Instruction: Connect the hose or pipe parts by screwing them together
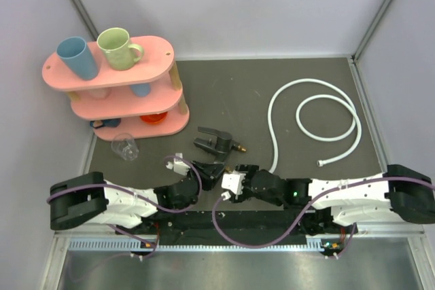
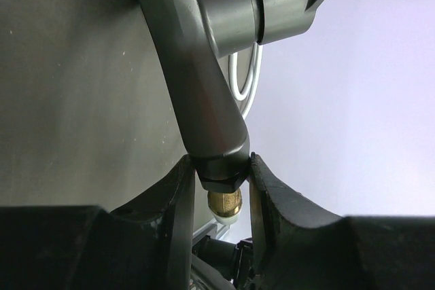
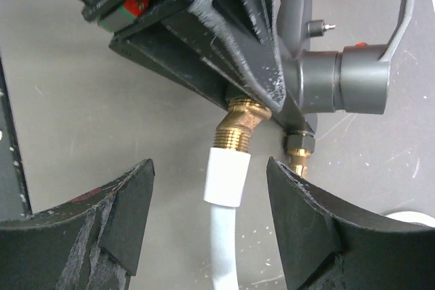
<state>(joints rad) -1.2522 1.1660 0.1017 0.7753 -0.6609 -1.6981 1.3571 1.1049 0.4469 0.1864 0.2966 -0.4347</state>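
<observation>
At the near edge of the counter [image 1: 224,93], between the two arms, the left tool [image 2: 219,171] is clamped on one black leg of the Y-shaped tap fitting [image 2: 204,93], just above its brass tip. The right tool [image 3: 209,168] has its fingers apart on either side of the white hose [image 3: 226,178], clear of it. The hose end meets that same brass threaded tip [image 3: 241,123] of the fitting. The rest of the hose lies looped at the far right.

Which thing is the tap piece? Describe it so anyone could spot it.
Find the pink shelf rack on the left. Right of its base, just ahead of the arms, is the black tap fitting. Unlike the white hose nearby, it is forked with brass ends.
</observation>
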